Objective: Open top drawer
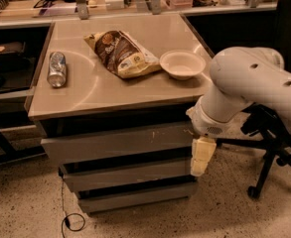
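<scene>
The top drawer [110, 144] is the widest grey front under the beige counter top [110, 95], with small pale scratches right of centre. It sits pushed in, with a dark gap above it. Two narrower grey drawer fronts lie below it. My gripper [202, 156] is pale yellow and hangs pointing down from the white arm [244, 90]. It is right at the top drawer's right end, its tip level with the second drawer front. I cannot tell whether it touches the drawer.
On the counter lie a silver can [57, 68], a brown snack bag [121, 53] and a white bowl [182, 64]. A black office chair base [266, 157] stands on the floor at the right. A black cable [69, 217] lies at the lower left. Dark shelving stands at the left.
</scene>
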Motion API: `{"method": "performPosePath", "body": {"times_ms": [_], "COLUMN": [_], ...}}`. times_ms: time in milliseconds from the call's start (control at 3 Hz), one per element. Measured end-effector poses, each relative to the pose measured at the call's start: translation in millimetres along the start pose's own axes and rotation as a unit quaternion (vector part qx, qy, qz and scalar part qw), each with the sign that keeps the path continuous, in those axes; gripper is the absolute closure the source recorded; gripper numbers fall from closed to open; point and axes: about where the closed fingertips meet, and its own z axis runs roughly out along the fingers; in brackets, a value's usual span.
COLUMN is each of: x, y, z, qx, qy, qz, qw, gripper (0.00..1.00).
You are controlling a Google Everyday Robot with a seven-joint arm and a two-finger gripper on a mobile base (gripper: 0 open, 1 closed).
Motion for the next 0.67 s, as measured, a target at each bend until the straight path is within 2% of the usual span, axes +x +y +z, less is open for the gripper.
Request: {"method": "performPosePath", "body": {"times_ms": [667], "x": [-4], "y": [-12], "z": [37], "qx": [-0.007], "qy": [0.004], "qz": [-0.024], "qw": [0.9997], "gripper": [0.0]}}
